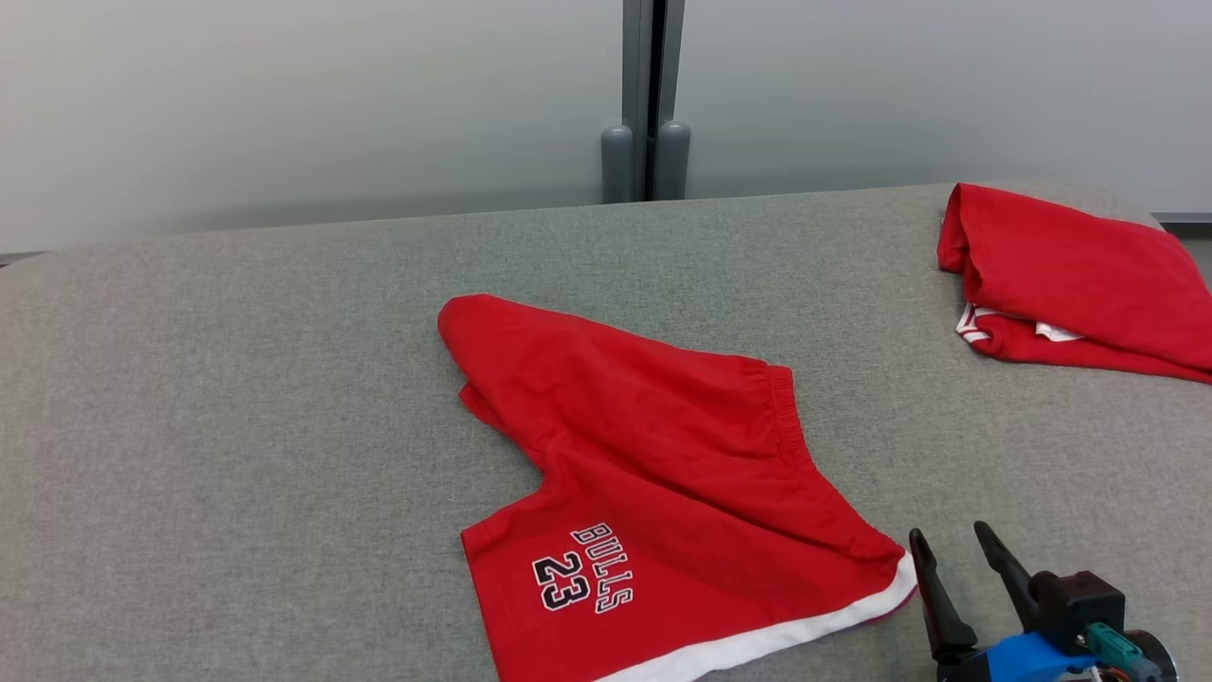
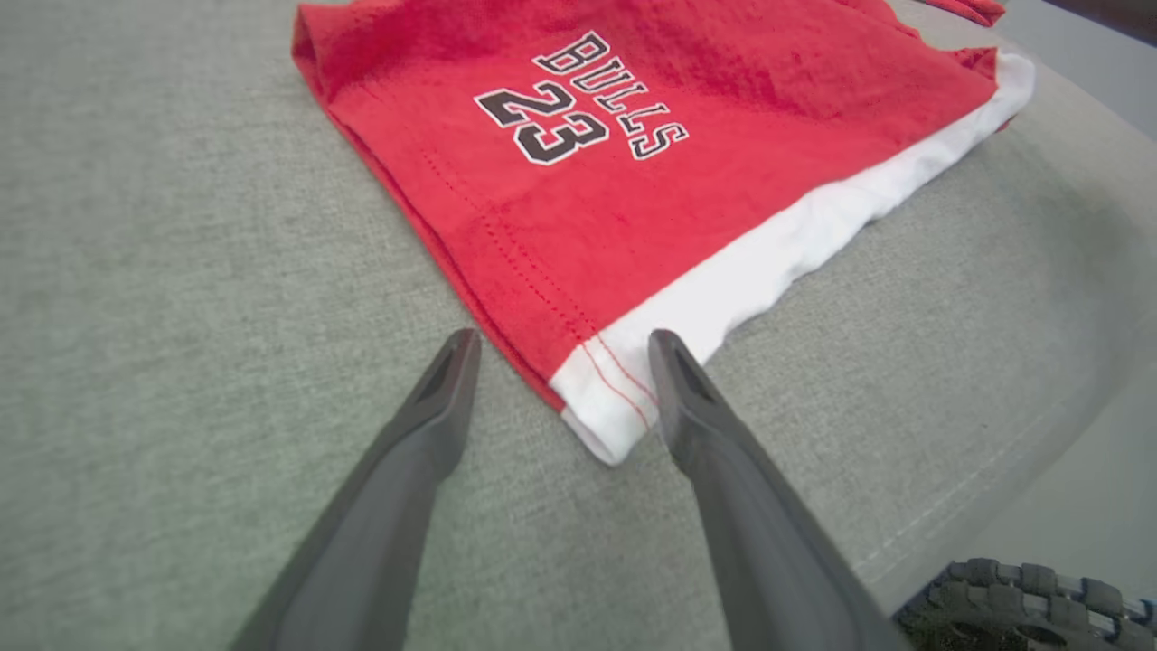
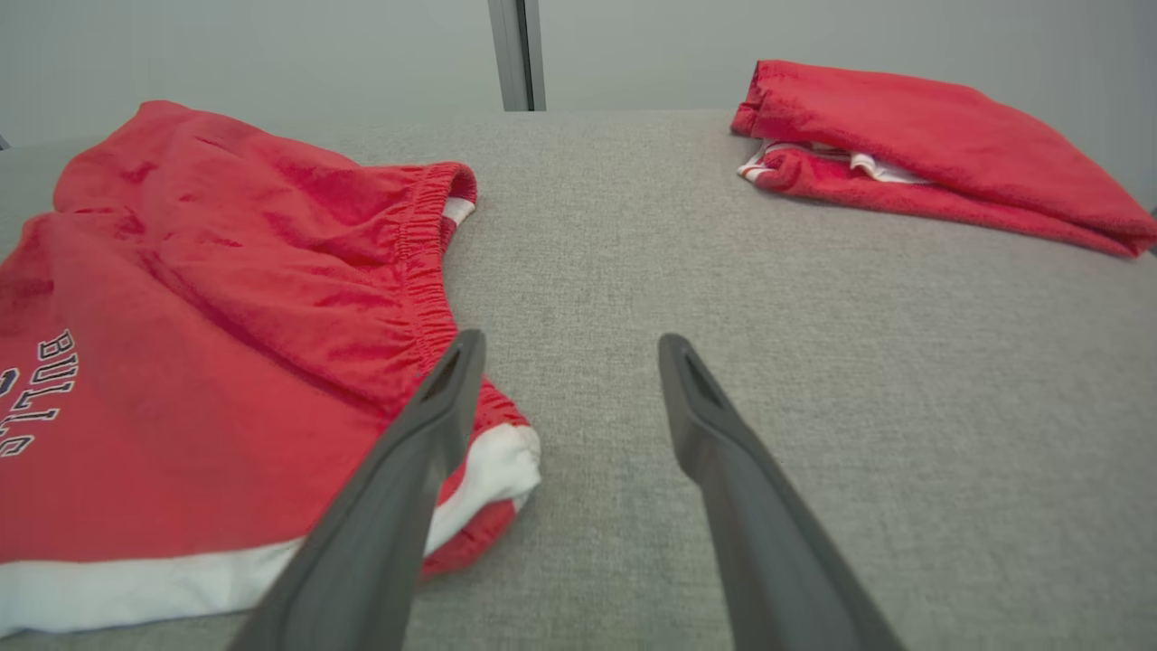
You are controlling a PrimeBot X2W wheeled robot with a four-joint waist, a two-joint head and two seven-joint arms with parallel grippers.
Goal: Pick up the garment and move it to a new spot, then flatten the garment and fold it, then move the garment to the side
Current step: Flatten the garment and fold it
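While splayed empty, left gripper straddling hem corner of shorts, perhaps touching. Right gripper released, shorts just left.

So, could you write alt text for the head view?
Red basketball shorts printed BULLS 23, with a white hem, lie rumpled on a grey fabric table. The open right gripper is beside their hem corner at lower right; a folded red garment lies far right.
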